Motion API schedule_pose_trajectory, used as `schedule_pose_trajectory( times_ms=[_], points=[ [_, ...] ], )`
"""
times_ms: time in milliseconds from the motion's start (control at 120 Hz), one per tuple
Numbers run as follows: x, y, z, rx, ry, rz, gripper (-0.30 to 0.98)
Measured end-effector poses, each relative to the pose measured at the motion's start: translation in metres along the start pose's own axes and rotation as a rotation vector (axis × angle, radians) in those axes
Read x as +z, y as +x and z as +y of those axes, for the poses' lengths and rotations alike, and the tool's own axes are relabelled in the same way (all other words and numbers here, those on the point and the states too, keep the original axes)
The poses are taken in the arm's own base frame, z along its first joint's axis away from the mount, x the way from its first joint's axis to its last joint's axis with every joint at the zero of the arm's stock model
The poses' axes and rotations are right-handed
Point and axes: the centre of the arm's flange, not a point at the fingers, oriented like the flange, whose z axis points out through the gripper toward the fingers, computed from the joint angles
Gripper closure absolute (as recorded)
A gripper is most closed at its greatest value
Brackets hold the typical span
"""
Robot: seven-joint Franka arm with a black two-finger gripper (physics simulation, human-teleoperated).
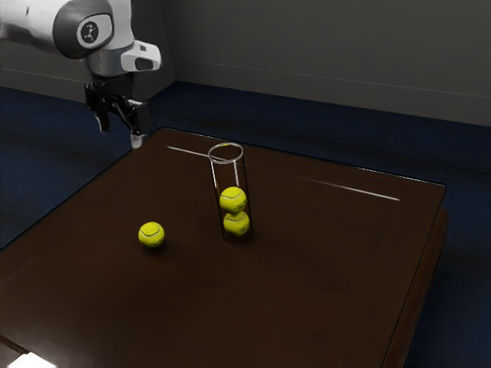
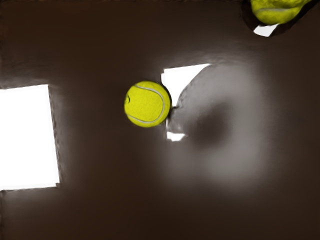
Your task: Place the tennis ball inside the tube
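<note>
Jaws wide apart and empty, the black gripper (image 1: pixel 120 133) hangs at the exterior view's upper left. One loose tennis ball (image 1: pixel 152 234) rests on the table (image 1: pixel 307 291), lower left of centre; near the middle, a clear upright tube (image 1: pixel 226 162) holds two stacked tennis balls (image 1: pixel 233 200).

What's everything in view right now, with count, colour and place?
Loose tennis ball: one, yellow-green, on the table beside the tube
Tubed tennis balls: two, yellow-green, one above the other inside the tube
Tube: one, clear, standing on the table
Table: one, dark brown, under tube and balls
White patches: several, white, on the tabletop
Floor: one, blue, around the table
Walls: two, grey, beyond the table
Arm: one, white and dark grey, exterior view's upper left
Fingers: two, mostly black, apart, at the arm's end
</note>
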Motion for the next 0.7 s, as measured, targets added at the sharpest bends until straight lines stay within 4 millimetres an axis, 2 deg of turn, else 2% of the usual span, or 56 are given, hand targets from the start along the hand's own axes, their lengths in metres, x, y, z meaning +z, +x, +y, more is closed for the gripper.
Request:
schedule_pose_trajectory(
  times_ms=[58, 142, 208, 283, 358, 392, 450, 583, 633, 700],
  points=[
    [0.005, 0.002, -0.01, -0.01, 0.017, 0.01, 0.0],
    [0.039, 0.007, -0.02, -0.015, 0.026, -0.012, 0.0],
    [0.09, 0.012, -0.025, -0.009, 0.018, -0.053, 0.0],
    [0.153, 0.001, -0.044, -0.024, -0.003, -0.099, 0.0],
    [0.191, -0.012, -0.083, -0.08, -0.026, -0.101, 0.0],
    [0.204, -0.026, -0.091, -0.092, -0.039, -0.089, 0.0],
    [0.213, -0.041, -0.101, -0.098, -0.039, -0.047, 0.0],
    [0.198, -0.06, -0.122, -0.113, -0.014, -0.009, 0.0],
    [0.202, -0.058, -0.116, -0.094, -0.007, -0.01, 0.0],
    [0.22, -0.057, -0.091, -0.042, -0.006, -0.018, 0.0]
  ],
)
